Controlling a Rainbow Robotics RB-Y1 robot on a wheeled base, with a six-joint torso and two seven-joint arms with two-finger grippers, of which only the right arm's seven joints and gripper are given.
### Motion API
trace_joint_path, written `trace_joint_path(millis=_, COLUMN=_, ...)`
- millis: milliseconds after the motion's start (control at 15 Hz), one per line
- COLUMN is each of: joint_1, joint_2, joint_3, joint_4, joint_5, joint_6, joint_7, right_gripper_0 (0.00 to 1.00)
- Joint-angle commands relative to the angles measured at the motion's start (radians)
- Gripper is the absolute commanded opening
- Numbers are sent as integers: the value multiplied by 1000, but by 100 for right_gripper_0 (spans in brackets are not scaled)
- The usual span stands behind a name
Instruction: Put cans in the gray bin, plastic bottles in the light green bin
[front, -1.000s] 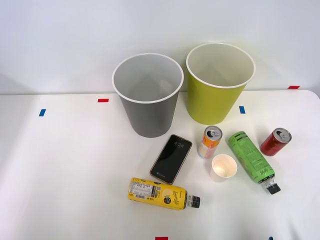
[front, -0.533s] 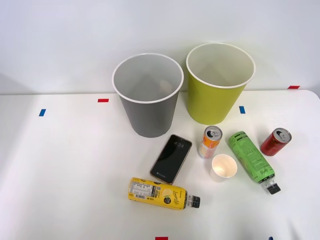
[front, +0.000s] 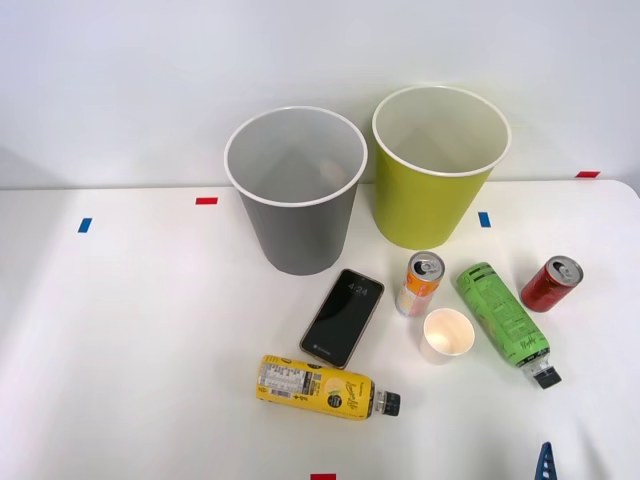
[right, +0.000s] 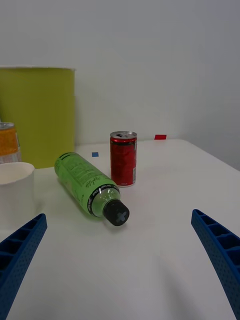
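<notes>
A: Where does everything sit?

B: All four items are on the table, nothing binned yet. The green bottle lies on its side, cap toward the wrist camera. The red can stands upright just behind it. In the front view the orange can stands beside the paper cup, and the yellow bottle lies nearer the robot, next to a phone. The gray bin and green bin stand side by side at the back.

A: And the gripper?

B: The fingers are spread wide and hold nothing. They frame the green bottle's cap end from a little way off.

A: How will that bottle handle?

B: I judge it light and somewhat springy. I can't tell whether it holds liquid. Being round and lying down, it will likely roll if nudged from one side only. The label wrap looks smooth, so probably slippery.

A: Where to grip?

B: Across the labelled body near its middle, fingers on either side of the long axis. The cap and neck look too narrow for a steady hold.

A: The cans?

B: Stiff-walled but probably light and easy to tip. Take them around the middle, from the side.

A: Any hazard?

B: The red can stands close behind the bottle, so a deep reach could knock it over.
</notes>
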Motion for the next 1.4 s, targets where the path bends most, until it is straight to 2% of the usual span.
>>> trace_joint_path(millis=67, joint_1=-35, joint_2=-30, joint_3=-5, joint_4=-31, joint_5=-23, joint_6=65, joint_7=2, right_gripper_0=100)
trace_joint_path(millis=200, joint_1=-38, joint_2=-42, joint_3=-9, joint_4=-77, joint_5=-39, joint_6=121, joint_7=1, right_gripper_0=100)
trace_joint_path(millis=600, joint_1=-78, joint_2=-50, joint_3=-32, joint_4=-81, joint_5=-51, joint_6=147, joint_7=1, right_gripper_0=100)
trace_joint_path(millis=1000, joint_1=-223, joint_2=-53, joint_3=-120, joint_4=-81, joint_5=-88, joint_6=278, joint_7=-11, right_gripper_0=100)
trace_joint_path(millis=1200, joint_1=-265, joint_2=-101, joint_3=-115, joint_4=-81, joint_5=-125, joint_6=281, joint_7=-17, right_gripper_0=100)
trace_joint_path(millis=1400, joint_1=-285, joint_2=-212, joint_3=-75, joint_4=-81, joint_5=-237, joint_6=299, joint_7=-8, right_gripper_0=100)
